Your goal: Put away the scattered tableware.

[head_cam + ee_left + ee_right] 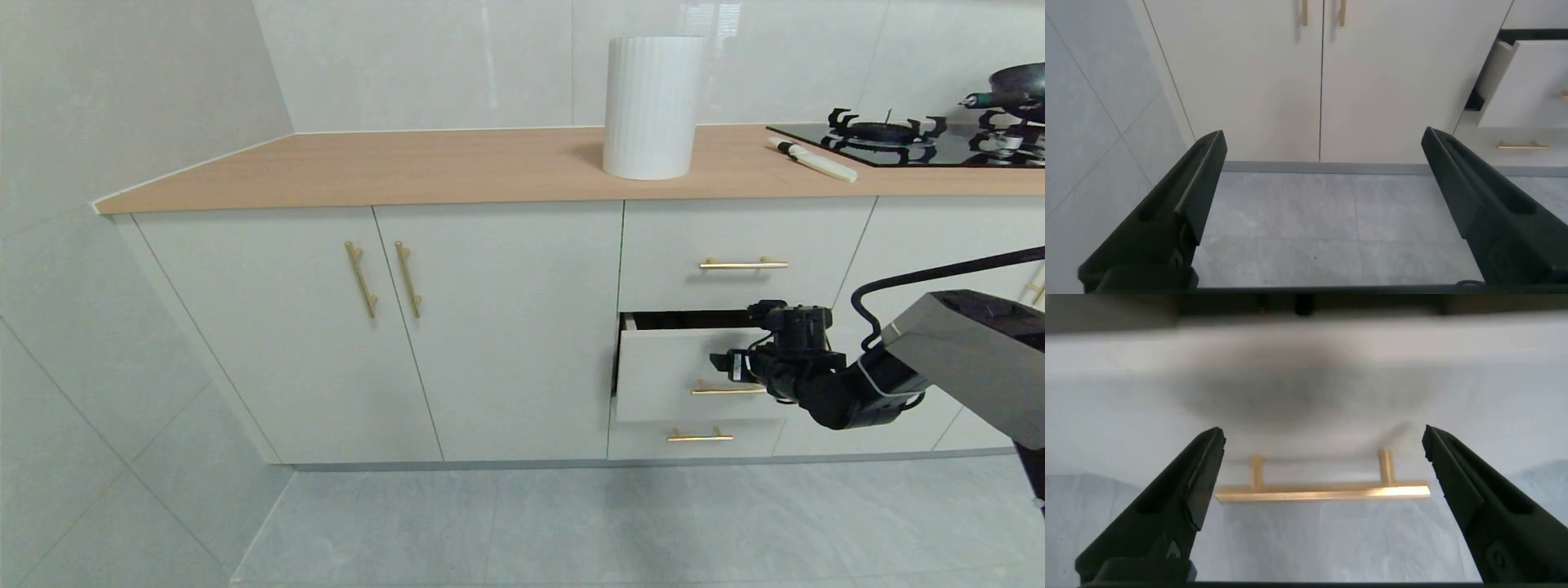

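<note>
The middle drawer (665, 359) of the white cabinet stands pulled out a little, with a dark gap above its front. My right gripper (735, 363) hovers just in front of that drawer's gold handle (722, 390). In the right wrist view the handle (1321, 491) lies between the spread fingers of the right gripper (1323, 445), which is open and holds nothing. A cream-coloured knife (812, 158) lies on the wooden counter (424, 167) beside the stove. My left gripper (1323, 147) is open and empty, low over the floor, facing the cabinet doors, with the opened drawer (1527, 82) off to one side.
A tall white ribbed canister (651, 106) stands on the counter. A black gas hob (906, 140) with a pan (1016, 82) sits at the far right. Closed drawers lie above (743, 264) and below (700, 437) the opened one. Grey tiled floor (571, 523) stretches before the cabinets.
</note>
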